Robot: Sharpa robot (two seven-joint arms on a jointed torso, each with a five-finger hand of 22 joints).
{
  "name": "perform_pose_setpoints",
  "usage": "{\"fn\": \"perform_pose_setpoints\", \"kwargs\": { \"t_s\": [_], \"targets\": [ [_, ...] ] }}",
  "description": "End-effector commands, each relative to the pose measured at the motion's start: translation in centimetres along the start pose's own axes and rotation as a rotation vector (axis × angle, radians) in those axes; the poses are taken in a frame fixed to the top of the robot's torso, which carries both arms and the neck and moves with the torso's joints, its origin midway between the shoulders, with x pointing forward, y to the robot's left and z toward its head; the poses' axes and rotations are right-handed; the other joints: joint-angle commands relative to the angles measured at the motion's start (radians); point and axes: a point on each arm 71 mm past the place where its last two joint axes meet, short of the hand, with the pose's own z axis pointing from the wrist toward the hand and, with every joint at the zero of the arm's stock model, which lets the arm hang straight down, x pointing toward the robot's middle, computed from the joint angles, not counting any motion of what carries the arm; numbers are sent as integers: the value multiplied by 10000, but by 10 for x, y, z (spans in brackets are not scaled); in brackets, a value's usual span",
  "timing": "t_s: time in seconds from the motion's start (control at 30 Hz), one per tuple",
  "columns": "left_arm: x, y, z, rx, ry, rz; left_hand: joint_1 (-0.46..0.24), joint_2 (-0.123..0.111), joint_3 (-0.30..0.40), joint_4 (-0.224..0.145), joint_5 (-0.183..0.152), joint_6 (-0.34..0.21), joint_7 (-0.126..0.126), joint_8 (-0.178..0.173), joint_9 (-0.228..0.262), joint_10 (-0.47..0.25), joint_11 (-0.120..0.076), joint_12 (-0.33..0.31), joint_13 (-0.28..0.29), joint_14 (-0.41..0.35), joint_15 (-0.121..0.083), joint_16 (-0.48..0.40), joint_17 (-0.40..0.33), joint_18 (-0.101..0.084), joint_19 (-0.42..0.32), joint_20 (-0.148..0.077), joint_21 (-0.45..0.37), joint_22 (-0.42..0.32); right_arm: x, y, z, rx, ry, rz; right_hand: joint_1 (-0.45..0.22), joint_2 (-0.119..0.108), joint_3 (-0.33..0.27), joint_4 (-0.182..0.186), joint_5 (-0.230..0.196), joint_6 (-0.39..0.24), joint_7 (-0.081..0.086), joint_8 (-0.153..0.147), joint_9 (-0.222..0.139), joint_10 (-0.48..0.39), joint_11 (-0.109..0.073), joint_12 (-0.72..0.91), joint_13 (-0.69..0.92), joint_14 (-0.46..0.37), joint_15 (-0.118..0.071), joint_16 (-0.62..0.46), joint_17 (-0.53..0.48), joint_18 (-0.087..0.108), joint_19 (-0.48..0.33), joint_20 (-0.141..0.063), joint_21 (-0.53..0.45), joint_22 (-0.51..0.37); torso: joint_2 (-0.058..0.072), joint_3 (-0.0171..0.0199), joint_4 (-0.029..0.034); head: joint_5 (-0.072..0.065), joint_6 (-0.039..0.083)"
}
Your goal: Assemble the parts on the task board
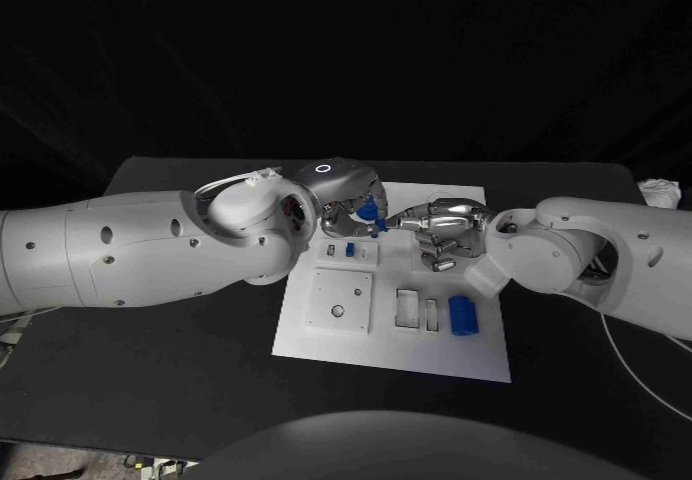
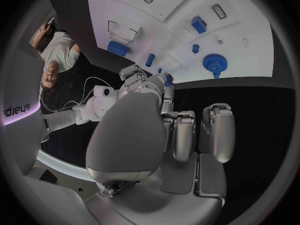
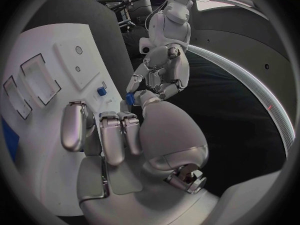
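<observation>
The white task board (image 1: 433, 350) lies in the middle of the table. Over its far edge my left hand (image 1: 343, 196) pinches a small blue part (image 1: 372, 210) at its fingertips. My right hand (image 1: 441, 228) faces it from the other side, fingers apart and nothing in the palm. Its thumb tip reaches the same blue part (image 3: 130, 99), and I cannot tell if it grips it. The left wrist view shows that part (image 2: 167, 78) between the two hands. On the board lie a blue cylinder (image 1: 462, 315) and a small blue peg (image 1: 351, 248).
A blue gear (image 2: 214, 63), a blue block (image 2: 199, 24) and a small blue stud (image 2: 195, 48) sit on the board (image 2: 250, 15). Pale rectangular slots (image 1: 421, 309) and a square plate with holes (image 1: 340, 299) take up the board's near half. Black table surrounds it.
</observation>
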Motion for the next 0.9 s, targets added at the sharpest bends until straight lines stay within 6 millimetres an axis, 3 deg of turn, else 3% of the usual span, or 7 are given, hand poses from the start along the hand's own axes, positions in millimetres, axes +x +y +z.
{"fn": "perform_pose_setpoints", "kwargs": {
  "t_s": [0.03,0.2,0.4,0.6,0.9],
  "targets": [
    [1,-2,1,93,122,-20,-50,-43,25,51,-12,50,5,58,-14,1040,22,24,2631,1053,-37,24,2633,-14,514,-23,36,2346,2,1,0,-110,224,211,30,-137,589,-138,179,48,-6,575,226,1038,-80,24,2607,1042,-63,34,2634,132,26,-106,23,1774,2,1,-1,-9,1],
    [1,-3,1,126,65,-48,-50,-43,25,51,-12,50,5,58,-14,1040,22,24,2631,1053,-37,24,2633,-14,514,-23,36,2346,2,0,1,-12,225,234,-12,-306,1168,-349,-22,200,-48,1352,534,1038,-107,24,2607,1042,-107,34,2634,112,67,-110,72,1787,4,3,-1,-9,1],
    [1,-3,1,162,-9,-79,-49,-32,35,53,-10,51,6,47,-24,1040,23,24,2631,1053,-37,24,2633,-14,515,-23,38,2347,3,-1,2,134,247,234,-31,-405,1632,-568,-76,257,-56,1886,716,1038,-121,24,2607,1042,-135,34,2634,108,77,-127,90,1788,0,3,3,5,1],
    [2,-4,2,185,-21,-90,-49,-32,35,53,-10,51,6,47,-24,1040,23,24,2631,1053,-37,24,2633,-14,515,-23,38,2347,2,-1,2,184,222,270,-151,-399,1851,-592,-104,341,-57,2165,786,1038,-122,24,2607,1042,-129,34,2634,109,73,-133,92,1787,2,2,0,1,1],
    [2,-3,1,195,-42,-120,-132,-83,21,86,-184,-26,48,-101,-137,1040,56,24,2631,1053,-17,24,2633,-7,497,-11,5,2336,0,-2,2,172,72,374,-236,-386,1968,-603,-164,463,-85,2342,807,1038,-138,24,2607,1042,-136,34,2634,110,74,-138,96,1787,-1,8,2,-6,1]
  ]
}}
